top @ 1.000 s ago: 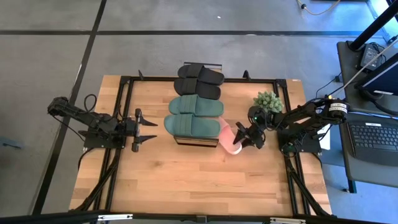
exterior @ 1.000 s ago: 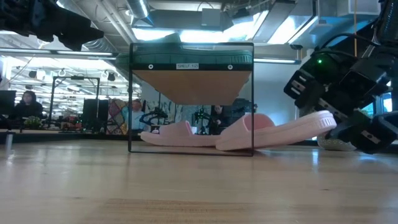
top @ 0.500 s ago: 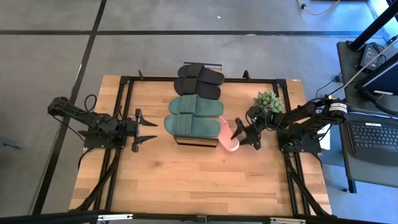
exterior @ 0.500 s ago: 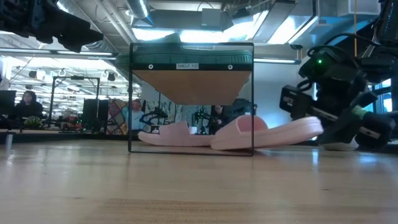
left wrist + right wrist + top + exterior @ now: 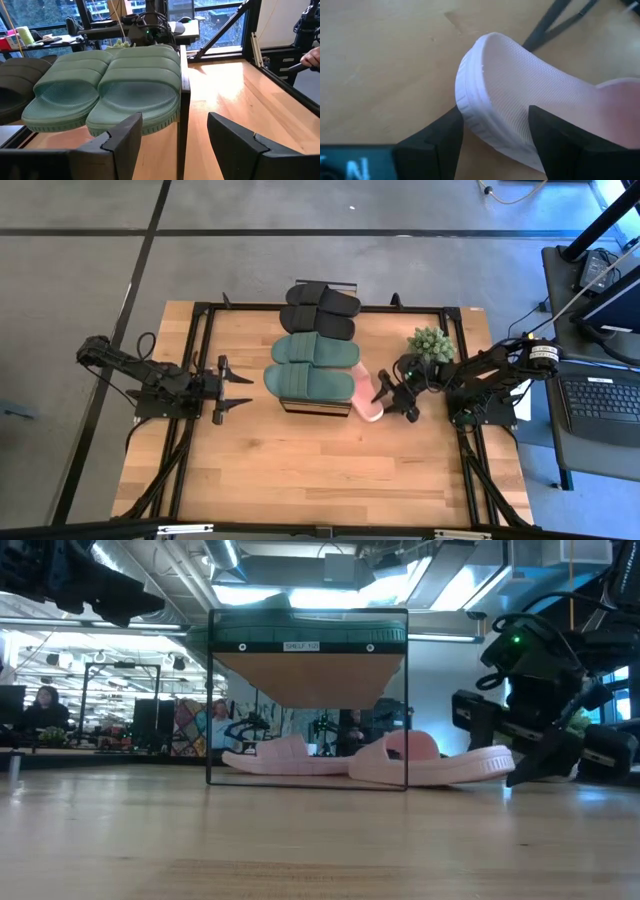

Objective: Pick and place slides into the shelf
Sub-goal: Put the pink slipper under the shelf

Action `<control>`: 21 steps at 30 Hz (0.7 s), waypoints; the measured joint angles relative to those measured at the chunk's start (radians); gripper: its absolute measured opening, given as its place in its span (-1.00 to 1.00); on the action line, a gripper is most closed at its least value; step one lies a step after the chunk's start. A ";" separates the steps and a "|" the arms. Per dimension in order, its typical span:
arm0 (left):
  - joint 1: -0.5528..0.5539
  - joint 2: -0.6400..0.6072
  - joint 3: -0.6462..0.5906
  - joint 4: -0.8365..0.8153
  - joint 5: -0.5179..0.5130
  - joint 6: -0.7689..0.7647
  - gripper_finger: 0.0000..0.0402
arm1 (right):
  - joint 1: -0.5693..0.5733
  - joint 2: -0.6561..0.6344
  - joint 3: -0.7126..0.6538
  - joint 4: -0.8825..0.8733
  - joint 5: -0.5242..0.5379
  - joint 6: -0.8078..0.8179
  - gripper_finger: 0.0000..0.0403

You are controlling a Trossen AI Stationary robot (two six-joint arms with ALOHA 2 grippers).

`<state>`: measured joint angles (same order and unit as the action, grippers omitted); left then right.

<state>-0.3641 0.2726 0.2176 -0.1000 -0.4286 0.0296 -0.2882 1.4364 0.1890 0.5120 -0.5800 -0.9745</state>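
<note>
The shelf [image 5: 300,675] stands mid-table with the green slides [image 5: 312,365] on its top board and the black slides [image 5: 320,310] behind them on a farther board. One pink slide [image 5: 280,755] lies under the top board. A second pink slide [image 5: 366,396] lies at the shelf's right side, its toe end reaching in past the frame's right post and its heel pointing right. My right gripper [image 5: 384,392] is part open around that heel. My left gripper [image 5: 238,387] hangs open left of the shelf, level, facing the green slides [image 5: 110,85]. My right gripper holds the second pink slide by its heel end [image 5: 485,100]. One finger [image 5: 442,137] lies against the sole's ribbed outer rim, the other [image 5: 555,140] on the footbed. The fingers come from the table's right, slanting down. The slide's heel end is tilted a little off the table [image 5: 450,772].
A small potted plant [image 5: 430,342] stands just behind my right arm. Black frame rails [image 5: 200,360] run along the table's sides. Bare wood [image 5: 300,470] stretches in front of the shelf. People and desks show in the room beyond.
My right gripper has rolled its wrist and sunk a little, drifting toward the shelf. The pink slide's heel, raised and tilted a second ago, has come down, so the slide now lies nearly flat on the table with its toe slightly farther in.
</note>
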 joint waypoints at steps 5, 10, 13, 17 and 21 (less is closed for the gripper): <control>0.000 0.000 0.000 -0.031 0.000 0.000 0.08 | 0.017 -0.010 0.000 -0.003 0.007 0.003 0.08; 0.000 0.000 0.000 -0.045 0.000 0.000 0.08 | 0.018 -0.013 0.000 -0.001 0.008 0.005 0.08; 0.000 0.000 0.000 -0.044 0.000 0.000 0.08 | 0.018 -0.013 0.000 -0.001 0.009 0.005 0.08; 0.000 0.000 0.000 -0.043 0.000 0.000 0.08 | 0.018 -0.013 0.000 -0.013 0.010 0.002 0.08; 0.000 0.000 0.000 -0.043 0.000 0.000 0.08 | 0.018 -0.013 0.000 -0.014 0.011 0.002 0.08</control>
<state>-0.3641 0.2729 0.2176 -0.1427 -0.4284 0.0296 -0.2704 1.4231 0.1890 0.4980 -0.5694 -0.9722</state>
